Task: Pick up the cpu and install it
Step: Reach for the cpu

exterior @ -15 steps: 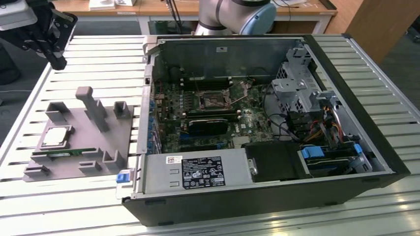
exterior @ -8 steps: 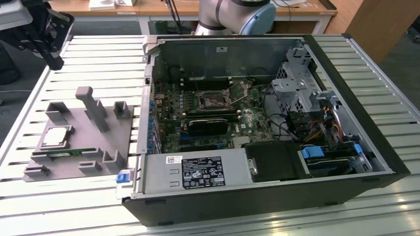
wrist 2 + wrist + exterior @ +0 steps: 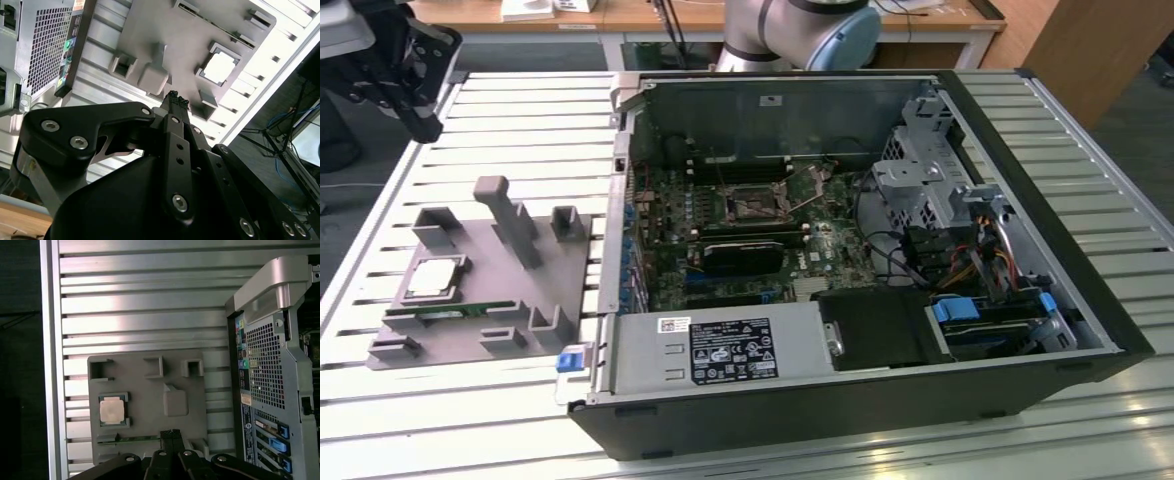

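Your claw point(image 3: 176, 101) is pressed together with nothing between its tips, and it hangs in the air well clear of the grey tray point(image 3: 145, 390). You'll find the cpu point(image 3: 434, 277) lying flat in a square pocket of that tray, near the tray edge facing away from the open computer case point(image 3: 854, 410). The tray rests on the slatted bench point(image 3: 520, 110), along the bench edge at the exterior view's left. A green memory stick point(image 3: 135, 438) lies just beside the cpu.
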